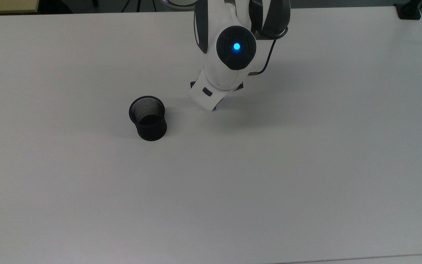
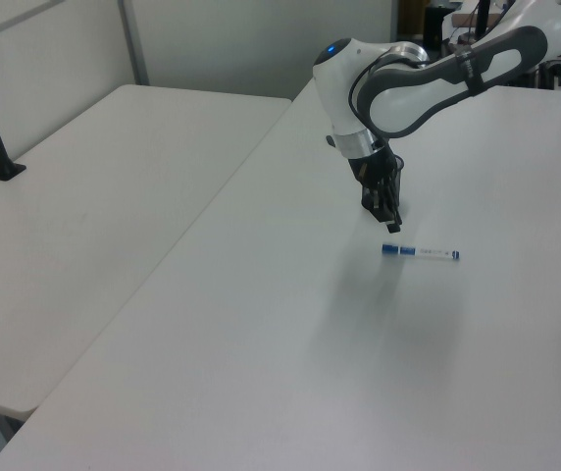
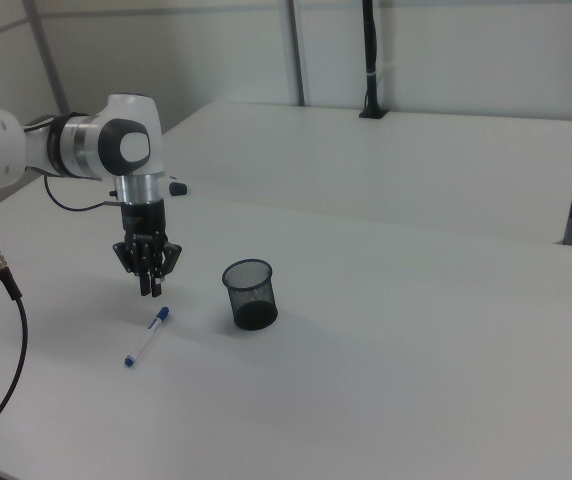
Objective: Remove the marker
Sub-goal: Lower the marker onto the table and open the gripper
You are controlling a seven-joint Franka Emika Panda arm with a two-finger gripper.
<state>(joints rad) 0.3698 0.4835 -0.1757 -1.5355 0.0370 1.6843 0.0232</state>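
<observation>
The marker (image 3: pixel 146 338) lies flat on the tabletop (image 3: pixel 416 380), just below the fingers (image 3: pixel 151 287), which hang empty and slightly apart above its capped end.

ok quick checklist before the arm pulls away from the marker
1. Marker out of the mesh cup: ok, it lies flat on the table.
2. Marker free of the pincer: ok, a gap shows between them in the right view.
3. Cup upright: ok.
4. Cup apart from the marker: ok.
5. Pincer fully open: cannot tell.
6. Marker at rest, not rolling: cannot tell.
</observation>
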